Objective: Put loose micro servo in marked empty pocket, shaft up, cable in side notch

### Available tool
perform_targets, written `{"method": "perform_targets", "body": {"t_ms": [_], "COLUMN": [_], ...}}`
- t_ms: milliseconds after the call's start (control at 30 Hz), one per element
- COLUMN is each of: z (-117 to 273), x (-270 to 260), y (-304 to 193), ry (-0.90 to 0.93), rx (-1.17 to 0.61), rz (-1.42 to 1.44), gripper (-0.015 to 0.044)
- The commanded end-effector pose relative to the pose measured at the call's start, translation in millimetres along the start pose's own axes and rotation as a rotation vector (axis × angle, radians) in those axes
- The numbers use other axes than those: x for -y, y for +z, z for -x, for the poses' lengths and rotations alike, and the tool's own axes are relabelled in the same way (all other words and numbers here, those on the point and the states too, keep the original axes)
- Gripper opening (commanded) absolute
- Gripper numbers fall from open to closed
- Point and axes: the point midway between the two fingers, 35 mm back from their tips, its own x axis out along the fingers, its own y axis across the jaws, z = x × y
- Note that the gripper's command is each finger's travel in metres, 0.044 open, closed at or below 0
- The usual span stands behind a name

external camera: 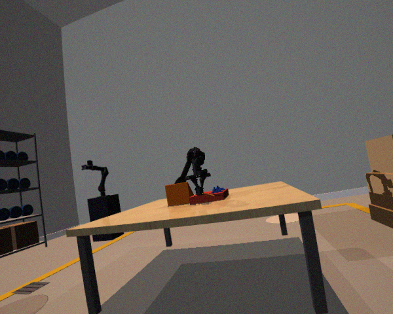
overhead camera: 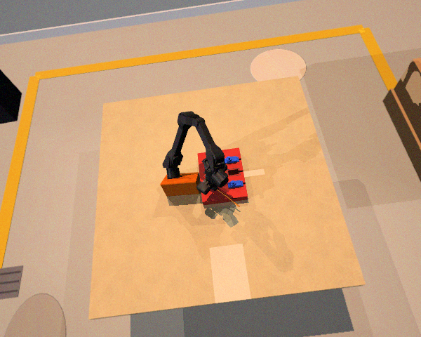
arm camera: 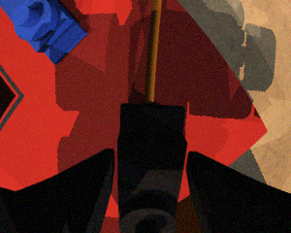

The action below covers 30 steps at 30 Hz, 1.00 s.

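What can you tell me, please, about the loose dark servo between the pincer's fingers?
The loose servo is a dark, matte, boxy block with a round stepped shaft at its near end. A thin orange-brown cable runs straight from its far end across the red deck. It lies at the deck's edge, between the fingers of the pincer, which stand close on both sides; whether they touch it cannot be told.
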Motion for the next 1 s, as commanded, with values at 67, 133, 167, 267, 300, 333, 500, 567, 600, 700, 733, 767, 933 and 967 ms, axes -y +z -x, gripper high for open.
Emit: {"method": "perform_targets", "body": {"t_ms": [67,133,167,267,300,333,500,567,600,700,733,767,933,967], "z": [0,0,1,7,11,16,30,30,30,30,30,30,30,30], "x": [0,0,0,0,0,0,-1,-1,-2,-2,-2,-2,-5,-7], "y": [0,0,0,1,1,0,-5,-5,-5,-7,-7,-7,-4,-2], "ry": [0.004,0.004,0.004,0.004,0.004,0.003,0.003,0.003,0.003,0.003,0.003,0.003,0.003,0.004], "rx": [0.002,0.002,0.002,0.003,0.003,0.002,0.002,0.002,0.002,0.002,0.002,0.002,0.002,0.002], "rz": [-0.005,-0.005,-0.005,-0.005,-0.005,-0.005,-0.006,-0.006,-0.006,-0.006,-0.006,-0.006,-0.006,-0.005], "gripper": [0.0098,0.0085,0.0059,0.0,0.0,0.0,0.0,0.0,0.0,0.0,0.0,0.0,0.0,0.0]}}
